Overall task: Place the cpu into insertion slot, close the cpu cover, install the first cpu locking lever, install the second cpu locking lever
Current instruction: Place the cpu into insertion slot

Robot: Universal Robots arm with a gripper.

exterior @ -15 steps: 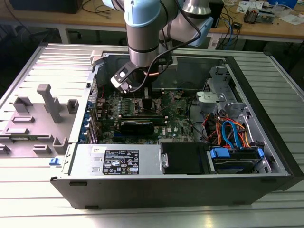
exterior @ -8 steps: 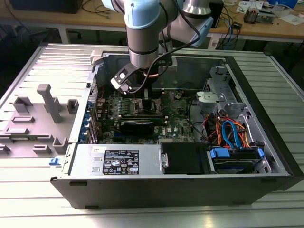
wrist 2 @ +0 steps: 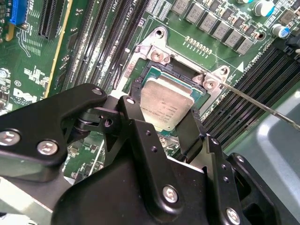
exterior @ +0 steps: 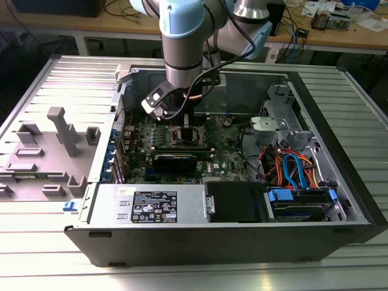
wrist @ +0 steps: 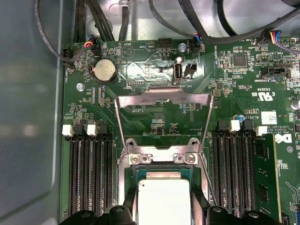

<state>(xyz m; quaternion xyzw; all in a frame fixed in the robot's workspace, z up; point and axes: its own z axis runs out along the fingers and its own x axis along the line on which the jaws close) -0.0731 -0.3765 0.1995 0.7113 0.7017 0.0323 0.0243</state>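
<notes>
The cpu (wrist 2: 165,104), a small square chip with a dull silver top, lies at the insertion slot (wrist 2: 151,74) on the green motherboard. My gripper (wrist 2: 164,118) is shut on it, one black finger (wrist 2: 135,115) against each of two opposite sides. I cannot tell whether the chip is fully seated. In the first wrist view the cpu (wrist: 161,199) sits between the fingertips (wrist: 129,208), within the slot's silvery rim (wrist: 161,158). The cpu cover (wrist: 161,99) stands swung open beside the slot. A thin locking lever (wrist 2: 262,107) sticks out beside it. In the exterior view my gripper (exterior: 182,130) reaches down into the case.
Long black memory slots (wrist: 91,173) flank the socket on both sides. A long black card (exterior: 176,160) lies in front of the gripper. The case wall (exterior: 200,227), power supply (exterior: 151,206) and bundled cables (exterior: 291,170) ring the board.
</notes>
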